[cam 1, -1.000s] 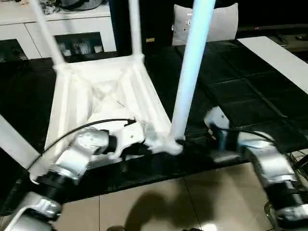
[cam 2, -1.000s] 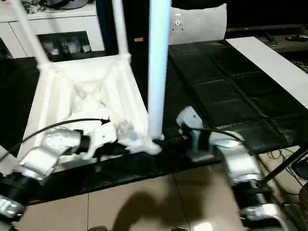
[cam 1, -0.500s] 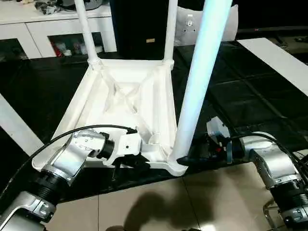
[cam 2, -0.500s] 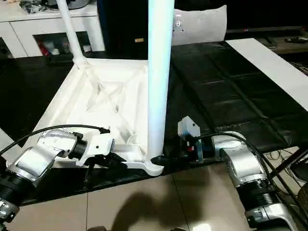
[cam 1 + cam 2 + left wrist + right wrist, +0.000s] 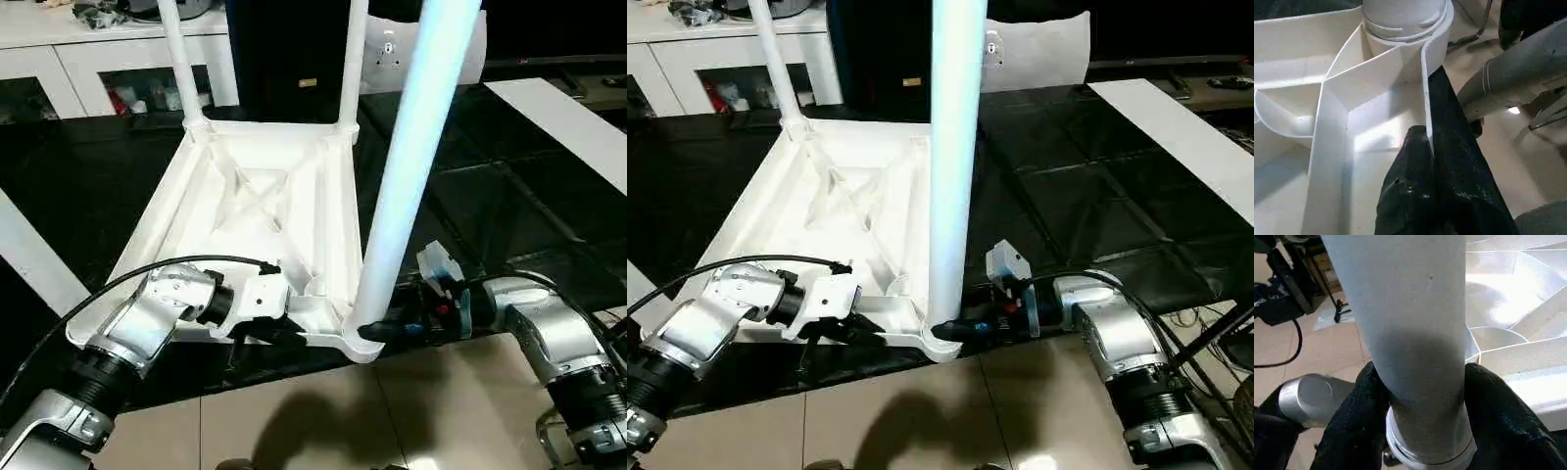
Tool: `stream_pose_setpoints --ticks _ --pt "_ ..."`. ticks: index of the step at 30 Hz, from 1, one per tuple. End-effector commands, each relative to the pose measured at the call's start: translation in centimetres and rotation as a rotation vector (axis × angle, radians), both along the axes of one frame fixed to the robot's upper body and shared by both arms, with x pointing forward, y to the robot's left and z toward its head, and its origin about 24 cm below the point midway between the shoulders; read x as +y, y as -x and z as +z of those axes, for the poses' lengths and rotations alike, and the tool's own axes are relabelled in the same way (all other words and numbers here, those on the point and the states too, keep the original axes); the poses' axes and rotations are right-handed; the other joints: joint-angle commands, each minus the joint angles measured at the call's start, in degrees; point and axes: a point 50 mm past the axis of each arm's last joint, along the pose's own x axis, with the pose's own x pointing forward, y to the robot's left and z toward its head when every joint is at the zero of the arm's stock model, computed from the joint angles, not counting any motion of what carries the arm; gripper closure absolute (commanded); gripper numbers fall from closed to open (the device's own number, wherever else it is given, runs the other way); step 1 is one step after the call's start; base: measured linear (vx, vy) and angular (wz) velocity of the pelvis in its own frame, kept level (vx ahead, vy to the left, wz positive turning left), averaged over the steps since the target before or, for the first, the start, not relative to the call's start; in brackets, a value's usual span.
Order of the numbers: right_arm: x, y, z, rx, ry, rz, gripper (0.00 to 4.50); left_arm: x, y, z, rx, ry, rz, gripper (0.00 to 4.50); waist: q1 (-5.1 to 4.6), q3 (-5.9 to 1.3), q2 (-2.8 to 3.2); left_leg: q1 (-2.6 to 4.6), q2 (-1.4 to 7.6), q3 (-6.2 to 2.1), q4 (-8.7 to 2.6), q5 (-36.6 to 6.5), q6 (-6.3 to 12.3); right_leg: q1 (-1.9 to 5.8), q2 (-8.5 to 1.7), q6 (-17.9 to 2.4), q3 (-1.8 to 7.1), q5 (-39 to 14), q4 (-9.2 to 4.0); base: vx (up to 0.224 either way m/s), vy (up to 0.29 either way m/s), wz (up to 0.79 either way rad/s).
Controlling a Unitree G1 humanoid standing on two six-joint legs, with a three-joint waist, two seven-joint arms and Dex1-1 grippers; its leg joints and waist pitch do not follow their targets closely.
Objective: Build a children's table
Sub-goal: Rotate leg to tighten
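Note:
The children's table lies upside down on the black work surface, its ribbed white underside (image 5: 265, 196) facing up. Two legs (image 5: 181, 64) stand in the far corner sockets, and another leg (image 5: 34, 259) rises at the near left. The near right leg (image 5: 407, 166) stands in its socket at the front corner. My right gripper (image 5: 377, 331) is closed around the base of that leg (image 5: 1420, 357), with one finger (image 5: 1359, 421) against each side. My left gripper (image 5: 279, 331) is shut on the top's thin front rim (image 5: 1425, 88), just left of that corner.
The near corner of the table top overhangs the front edge of the black surface (image 5: 490, 196), above the tiled floor (image 5: 323, 411). A white cabinet with glass doors (image 5: 98, 59) stands at the back left. A white panel (image 5: 568, 117) lies at the right, and a white cushion (image 5: 387, 49) at the back.
My right gripper has moved in to the near right leg's base and closed around it. The table has shifted. The left gripper keeps its hold on the rim.

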Motion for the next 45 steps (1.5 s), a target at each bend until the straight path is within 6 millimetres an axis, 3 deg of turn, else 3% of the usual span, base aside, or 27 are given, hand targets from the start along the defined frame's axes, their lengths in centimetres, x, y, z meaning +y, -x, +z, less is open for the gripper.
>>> stream_pose_setpoints --ticks 1,4,5,7,9,12,15,16,20,21,23,29,37,41,45 --pt "0.7 -0.6 0.3 -0.022 -0.032 -0.081 2.54 -1.2 0.6 0.4 0.009 0.037 -0.059 4.50 -0.13 -3.58 -0.58 -0.70 -0.75 1.72 -4.04 -7.4 3.39 3.76 -1.42 -12.7 1.61 -11.6 -3.48 0.000 0.000 0.00" --pt "1.5 -1.9 -0.1 -0.047 -0.022 -0.273 2.54 -1.8 0.3 0.4 0.009 0.051 0.035 4.50 -0.70 -3.27 -0.64 -0.68 -0.87 1.63 -4.36 -9.9 1.97 3.70 -1.44 -10.9 1.59 -17.2 -3.97 0.000 0.000 0.00" --pt "1.9 -2.3 -0.2 -0.051 -0.028 -0.334 2.54 -2.2 0.1 0.5 0.005 0.070 0.075 4.50 -0.82 -3.30 -0.29 -0.56 -0.88 1.61 -4.39 -10.4 1.67 3.56 -1.48 -10.7 1.63 -18.0 -4.04 0.000 0.000 0.00" --pt "2.6 -2.7 -0.5 -0.053 -0.035 -0.420 2.56 -3.0 -0.1 0.6 -0.004 0.106 0.138 4.50 -1.72 -3.20 -0.50 -0.68 -1.05 1.45 -4.56 -11.6 0.60 3.59 -1.37 -9.4 1.46 -20.7 -4.43 0.000 0.000 0.00" --pt "3.3 -3.1 -0.6 -0.068 -0.033 -0.488 2.56 -3.8 -0.4 0.7 -0.015 0.122 0.186 4.50 -2.60 -3.32 -0.63 -0.84 -1.10 1.38 -4.52 -11.4 0.70 3.68 -1.29 -9.3 1.50 -19.7 -4.39 0.000 0.000 0.00" --pt "4.2 -3.5 -0.5 -0.068 -0.047 -0.561 2.56 -4.8 -0.6 0.7 -0.025 0.143 0.244 4.50 -3.12 -3.45 -0.66 -1.02 -1.26 1.41 -4.31 -10.1 1.06 3.77 -1.28 -9.8 1.45 -18.2 -4.36 0.000 0.000 0.00" --pt "5.3 -3.8 -0.5 -0.082 -0.040 -0.626 2.56 -6.0 -1.1 0.7 -0.043 0.159 0.320 4.50 -3.15 -3.53 -0.74 -0.94 -1.27 1.64 -4.11 -8.3 1.93 3.66 -1.12 -10.4 1.59 -15.2 -4.24 0.000 0.000 0.00" --pt "6.6 -4.3 -0.8 -0.071 -0.024 -0.723 2.56 -7.5 -1.6 0.8 -0.065 0.190 0.401 4.50 -3.15 -3.53 -0.68 -0.90 -1.25 1.66 -4.14 -7.7 1.82 3.63 -1.08 -10.6 1.60 -14.7 -4.19 0.000 0.000 0.00" --pt "7.4 -4.4 -1.1 -0.062 -0.023 -0.764 2.56 -8.4 -1.6 0.7 -0.082 0.181 0.399 4.50 -3.08 -3.72 -0.57 -1.00 -1.33 1.53 -4.15 -7.1 1.59 3.78 -1.13 -10.5 1.52 -13.3 -4.12 0.000 0.000 0.00" --pt "7.4 -4.4 -1.2 -0.064 -0.020 -0.764 2.22 -8.4 -1.5 0.6 -0.090 0.162 0.399 4.50 -3.06 -3.71 -0.91 -0.96 -1.30 1.61 -4.13 -6.9 2.08 3.76 -1.07 -10.7 1.55 -12.3 -3.98 0.000 0.000 0.00" --pt "7.1 -4.5 -1.1 -0.058 -0.041 -0.775 1.87 -8.2 -1.6 0.6 -0.093 0.158 0.409 4.50 -3.03 -3.65 -0.76 -0.90 -1.26 1.67 -4.10 -6.9 2.47 3.68 -1.07 -11.0 1.60 -11.6 -4.01 0.000 0.000 0.00" --pt "5.6 -4.1 -0.9 -0.109 -0.056 -0.722 1.43 -7.1 -1.7 0.4 -0.108 0.142 0.411 4.50 -2.41 -3.49 -0.78 -0.77 -1.13 1.76 -4.17 -8.3 2.85 3.58 -1.22 -10.8 1.65 -13.1 -4.28 0.000 0.000 0.00" --pt "1.9 -3.0 -0.3 -0.174 -0.043 -0.543 0.87 -4.4 -1.7 -0.3 -0.114 0.074 0.317 4.50 -1.09 -3.47 -0.70 -0.65 -1.10 1.80 -4.15 -9.0 3.68 3.65 -1.15 -11.0 1.68 -12.3 -4.17 0.000 0.000 0.00" --pt "-0.8 -2.6 0.7 -0.209 -0.032 -0.441 0.51 -3.3 -1.4 0.0 -0.121 0.066 0.184 4.50 -0.47 -3.51 -0.81 -0.50 -0.99 1.75 -4.18 -9.5 3.87 3.59 -1.24 -10.7 1.70 -13.7 -4.27 0.000 0.000 0.00" --pt "-1.7 -1.7 1.3 -0.187 0.009 -0.291 0.40 -2.1 -0.8 -0.1 -0.102 0.013 0.065 4.50 -0.29 -3.63 -0.83 -0.59 -0.87 1.74 -4.12 -8.5 4.18 3.77 -1.24 -11.5 1.73 -11.4 -3.83 0.000 0.000 0.00"
